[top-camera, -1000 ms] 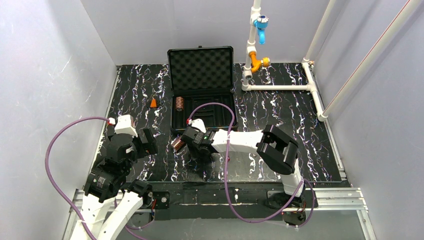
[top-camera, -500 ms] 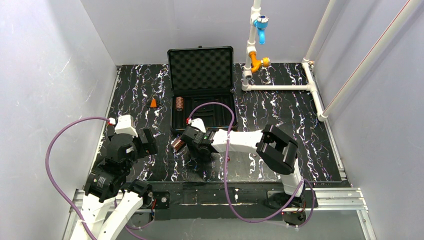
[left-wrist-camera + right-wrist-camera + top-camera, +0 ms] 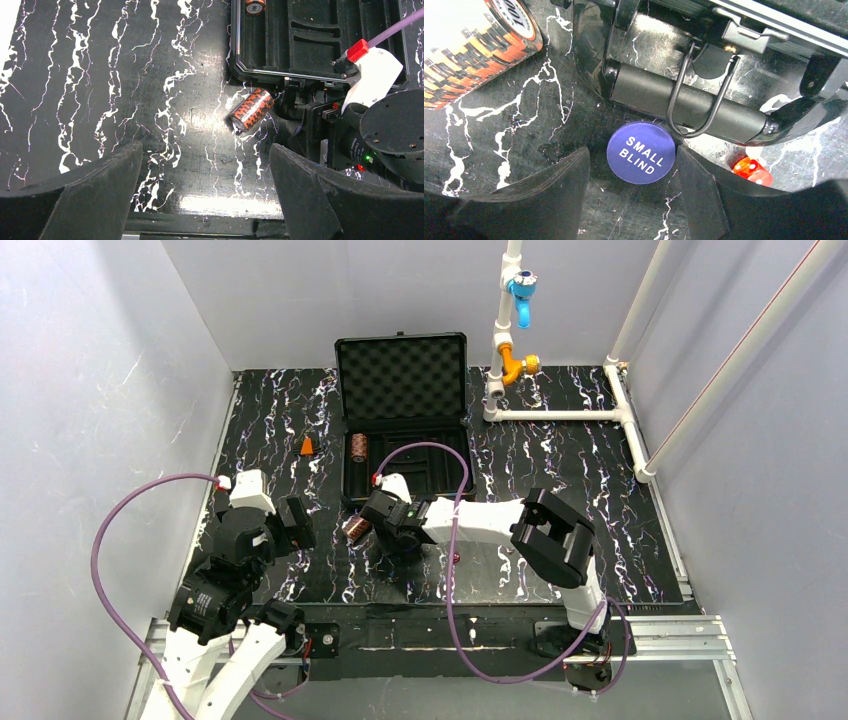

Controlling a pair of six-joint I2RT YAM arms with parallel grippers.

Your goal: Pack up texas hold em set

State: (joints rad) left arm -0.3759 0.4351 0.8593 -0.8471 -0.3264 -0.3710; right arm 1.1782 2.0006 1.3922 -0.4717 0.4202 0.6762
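The black briefcase lies open, foam lid up, with one copper-brown chip stack in its tray. A second chip stack lies on its side on the table before the case. My right gripper is low at the case's front handle, open, its fingers on either side of a blue "SMALL BLIND" disc lying flat on the table. A red die sits just right of it. My left gripper hangs open and empty, left of the loose stack.
A small orange cone stands left of the case. White pipework with a blue valve runs along the back right. Grey walls close in the black marbled table on three sides. A small red speck lies under the right arm.
My right gripper has edged slightly toward the case front. The left arm and the chip stacks have not moved.
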